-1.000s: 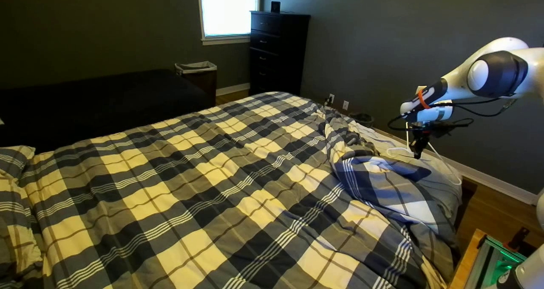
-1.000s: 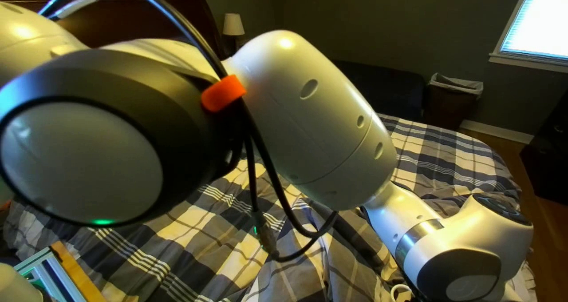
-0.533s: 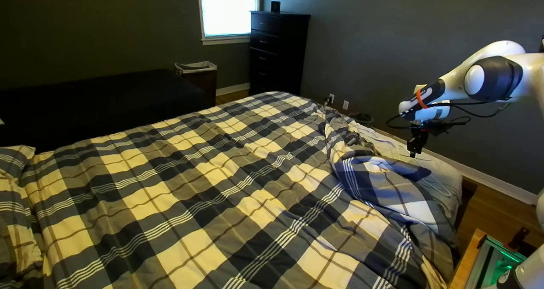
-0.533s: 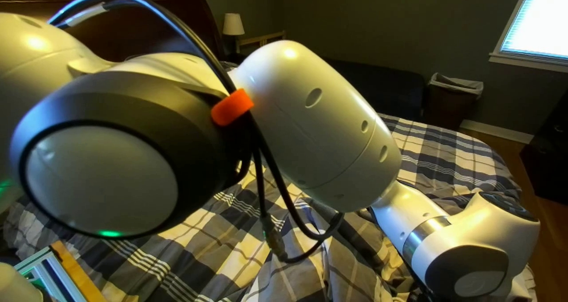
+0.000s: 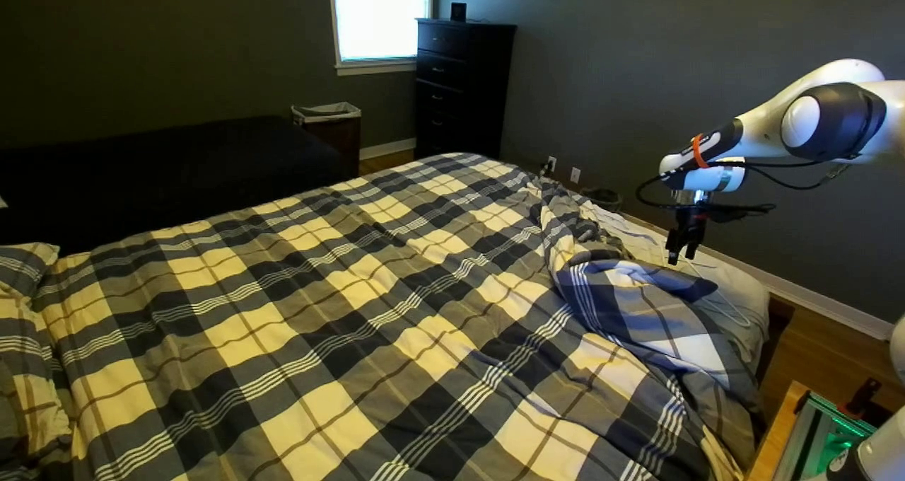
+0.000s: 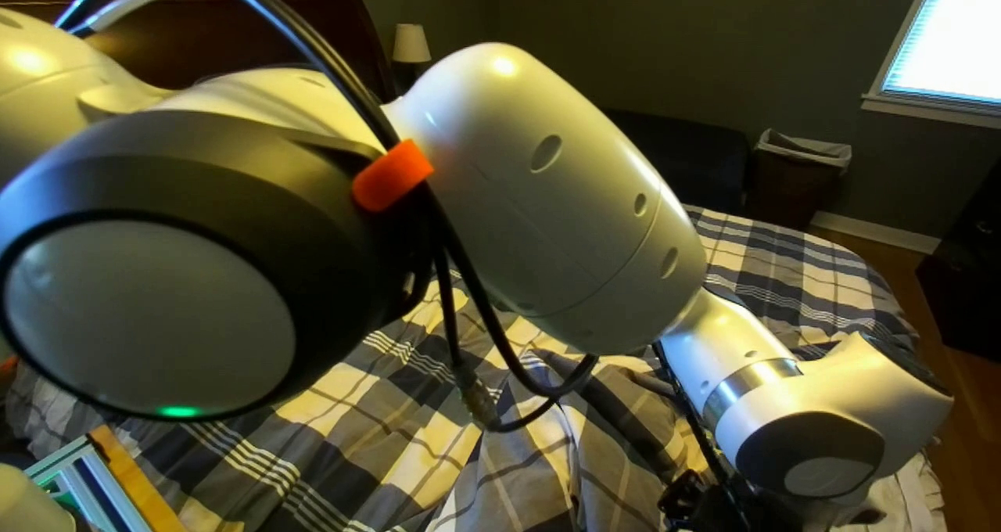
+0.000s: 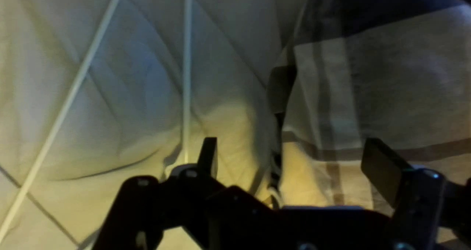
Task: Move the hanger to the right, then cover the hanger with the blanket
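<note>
My gripper (image 7: 292, 141) stands open in the wrist view, with a wide gap and nothing held between its fingers. The white hanger (image 7: 187, 59) lies on the pale bedding, its two thin bars to the left of the gap; one bar runs down behind the left finger. In an exterior view part of the hanger (image 5: 739, 315) shows on the bed's end, while the folded cloth hides some of it. The plaid blanket (image 5: 424, 283) spreads across the bed, bunched up beside the hanger. Its edge (image 7: 401, 81) lies below the gap between the fingers. The gripper (image 5: 681, 258) hovers above the bedding.
Pale bedding (image 5: 735, 279) is uncovered along the end of the bed, near the wall. A wooden-edged stand (image 5: 767, 431) is by the bed's near corner. A dark dresser (image 5: 463, 88) and a lined hamper (image 5: 327, 124) stand farther off.
The gripper has opened and let go of the hanger, which has dropped from it onto the bedding. The hand has turned and shifted slightly left in an exterior view.
</note>
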`<state>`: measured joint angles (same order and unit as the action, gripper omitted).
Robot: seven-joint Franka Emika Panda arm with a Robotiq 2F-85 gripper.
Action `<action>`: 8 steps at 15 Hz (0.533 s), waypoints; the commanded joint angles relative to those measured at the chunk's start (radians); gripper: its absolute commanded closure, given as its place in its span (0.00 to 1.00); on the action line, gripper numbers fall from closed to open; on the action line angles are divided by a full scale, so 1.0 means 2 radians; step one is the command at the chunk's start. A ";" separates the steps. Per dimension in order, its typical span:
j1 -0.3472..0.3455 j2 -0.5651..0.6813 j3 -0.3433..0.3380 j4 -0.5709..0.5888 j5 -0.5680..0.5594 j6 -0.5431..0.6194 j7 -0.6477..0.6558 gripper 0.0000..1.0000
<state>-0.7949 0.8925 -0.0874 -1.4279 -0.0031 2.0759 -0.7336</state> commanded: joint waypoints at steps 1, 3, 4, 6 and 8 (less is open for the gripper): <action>-0.024 -0.001 0.023 0.001 0.044 -0.079 -0.032 0.00; -0.030 0.010 0.027 0.012 0.066 -0.123 -0.039 0.00; -0.033 0.017 0.029 0.018 0.076 -0.141 -0.043 0.00; -0.038 0.024 0.033 0.024 0.094 -0.161 -0.051 0.25; -0.040 0.022 0.029 0.023 0.102 -0.170 -0.057 0.29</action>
<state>-0.8478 0.9139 -0.0426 -1.4145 0.1585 1.7825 -0.8141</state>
